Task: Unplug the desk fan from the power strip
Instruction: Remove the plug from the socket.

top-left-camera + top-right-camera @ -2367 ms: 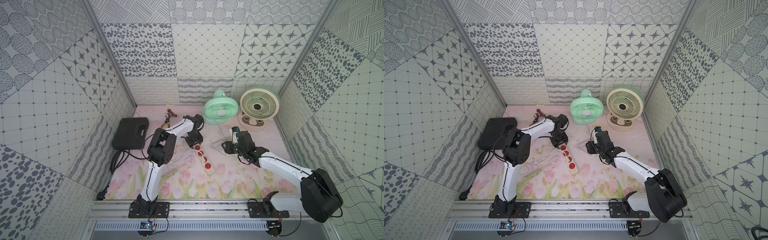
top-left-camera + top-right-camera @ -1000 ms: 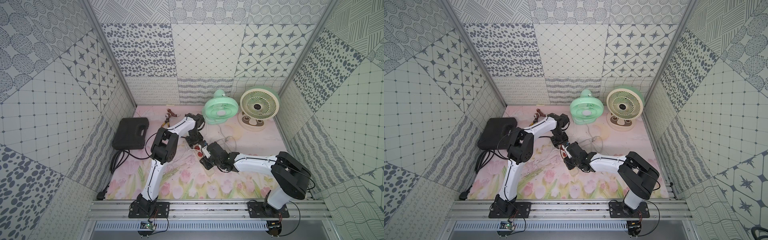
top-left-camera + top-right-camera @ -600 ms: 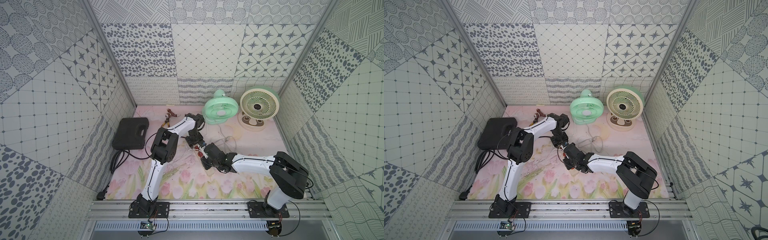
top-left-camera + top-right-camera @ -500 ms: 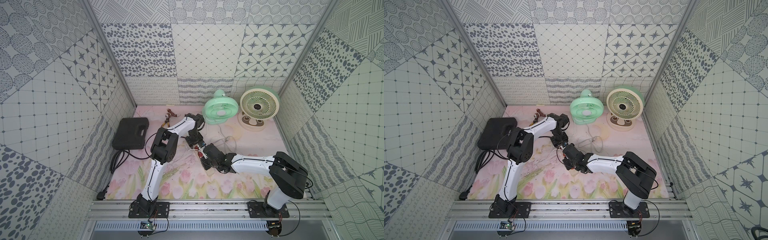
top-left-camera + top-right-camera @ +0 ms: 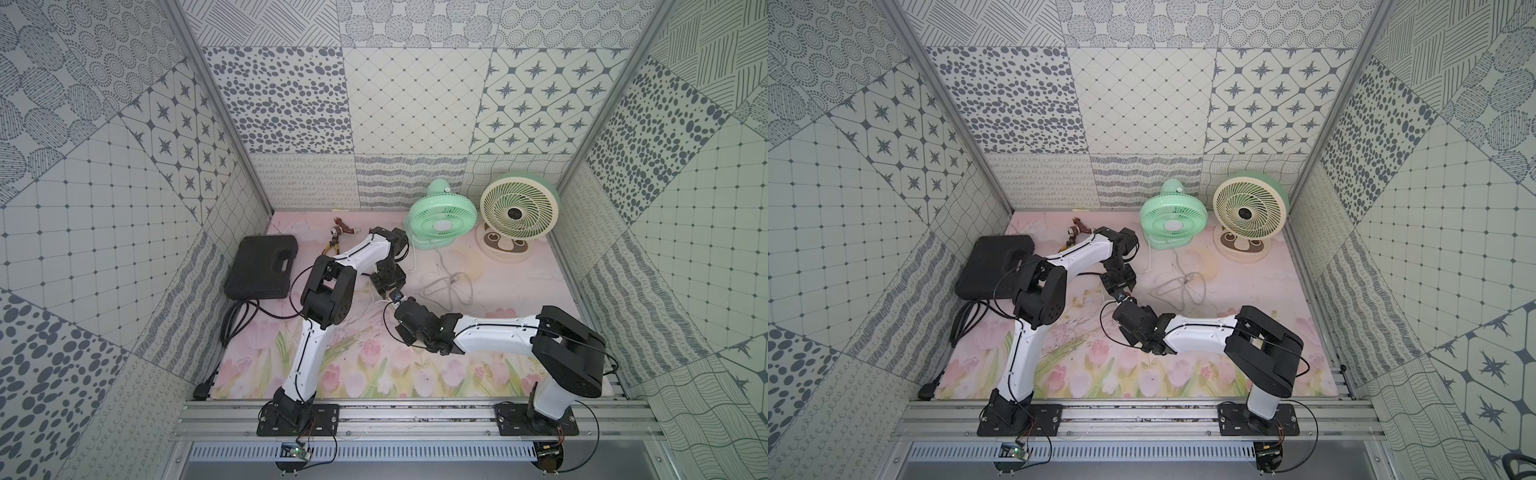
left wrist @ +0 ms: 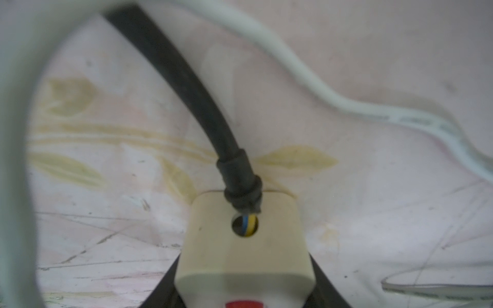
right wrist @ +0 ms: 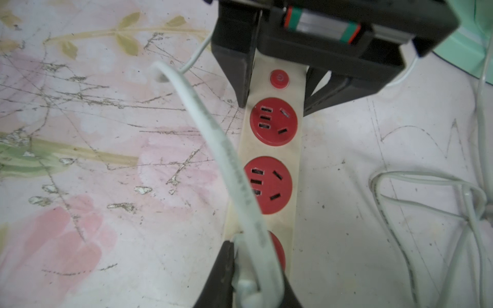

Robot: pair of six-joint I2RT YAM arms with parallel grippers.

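Observation:
The cream power strip (image 7: 297, 160) lies on the flowered mat, its red sockets facing up. My left gripper (image 7: 274, 106) is shut on its switch end, where the black cord (image 6: 186, 88) comes out. The left wrist view shows that end held between the left gripper (image 6: 244, 282) fingers. My right gripper (image 7: 254, 282) is shut on a white plug (image 7: 248, 289) seated in the third socket, and its white cord (image 7: 213, 128) arcs upward. In both top views the two grippers (image 5: 390, 291) (image 5: 400, 308) meet mid-mat and hide the strip. A mint-green desk fan (image 5: 441, 219) and a cream fan (image 5: 518, 211) stand at the back.
A loose coil of white cord (image 5: 449, 282) lies right of the grippers. A black case (image 5: 262, 266) sits at the left wall, with black cable (image 5: 235, 320) looped in front of it. A small hand tool (image 5: 334, 245) lies near the back. Patterned walls close in three sides.
My right arm swung from near the fans across to the power strip, then its jaws closed on the white plug. The left arm kept its grip on the strip's end.

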